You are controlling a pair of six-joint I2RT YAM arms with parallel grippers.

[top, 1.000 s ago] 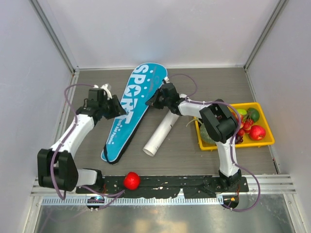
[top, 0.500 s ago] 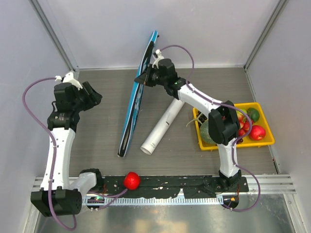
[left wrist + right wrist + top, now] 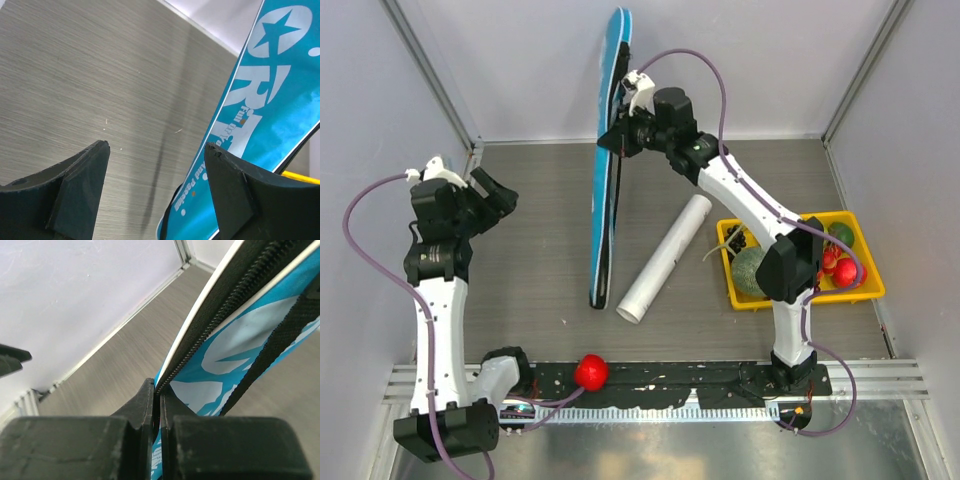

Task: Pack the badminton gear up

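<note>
- Blue SPORT racket bag (image 3: 605, 210) stood on edge, low tip on tabletop (image 3: 530, 270), white tube (image 3: 665, 258) just beside.
- R fingers (image 3: 145, 407) clamped on zip edge; L fingers (image 3: 82, 175) spread, empty.
- Bag shd be steadied w/ L before opening is widened.

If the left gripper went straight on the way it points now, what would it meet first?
Probably the blue SPORT bag standing on edge, slightly right of its line; depth is unclear.

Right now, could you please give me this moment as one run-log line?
right hand: shut on racket bag, bag up on edge | left hand: open, empty | white tube: lying flat beside bag
</note>
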